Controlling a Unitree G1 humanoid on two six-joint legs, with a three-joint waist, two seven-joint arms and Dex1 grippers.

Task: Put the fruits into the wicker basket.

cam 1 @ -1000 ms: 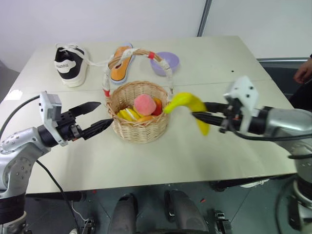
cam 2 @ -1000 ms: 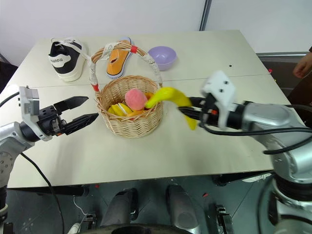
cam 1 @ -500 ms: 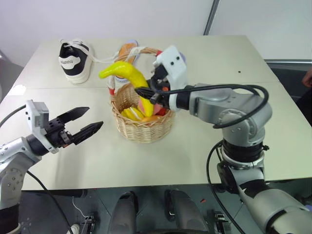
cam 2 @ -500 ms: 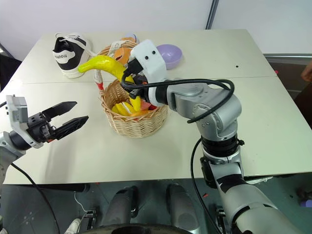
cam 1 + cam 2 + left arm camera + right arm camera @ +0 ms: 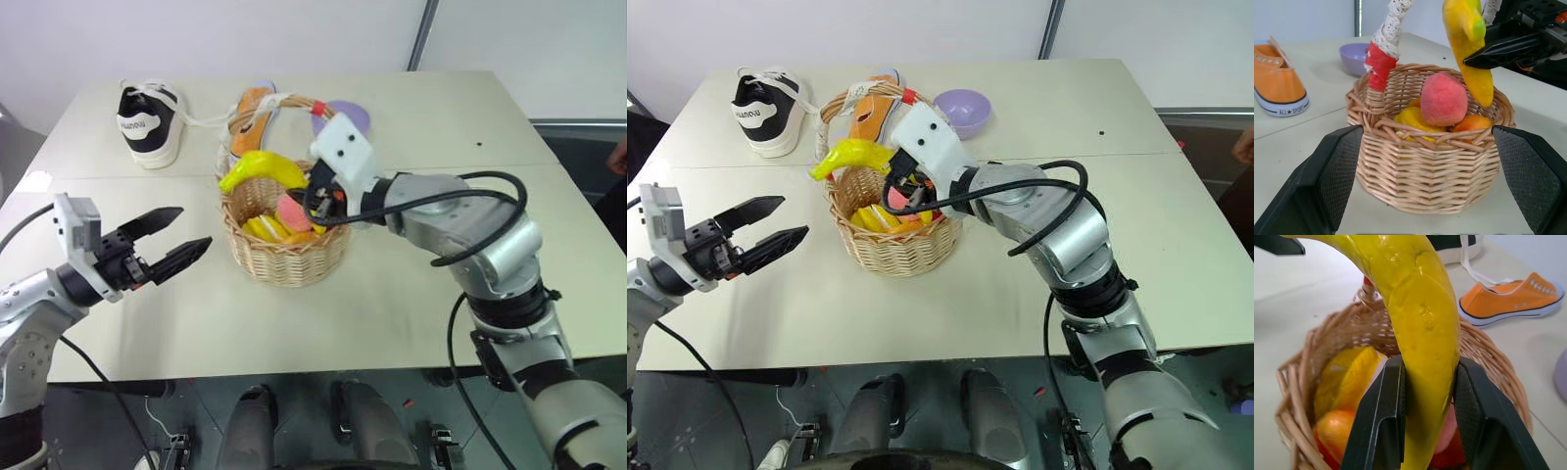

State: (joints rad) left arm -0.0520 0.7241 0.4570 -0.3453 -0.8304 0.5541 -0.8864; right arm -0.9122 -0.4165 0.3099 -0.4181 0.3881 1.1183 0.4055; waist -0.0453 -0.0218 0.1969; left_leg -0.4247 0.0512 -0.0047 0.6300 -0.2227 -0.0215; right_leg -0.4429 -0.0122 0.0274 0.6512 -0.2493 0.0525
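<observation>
From my remote station: a pale beige table (image 5: pixel 411 313), a seam running across it from side to side. Directly on it, the wicker basket (image 5: pixel 286 257) sits near the middle, just in front of the seam. Beyond the seam, along the far side, a black-and-white sneaker (image 5: pixel 147 125) stands at the left, an orange shoe (image 5: pixel 247 116) lies behind the basket, and a lilac bowl (image 5: pixel 962 110) rests to the shoe's right.

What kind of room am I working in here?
Likely a lab or test room, not a home: a plain table against bare white walls, with mixed props on it, a basket, a shoe and a bowl.
</observation>
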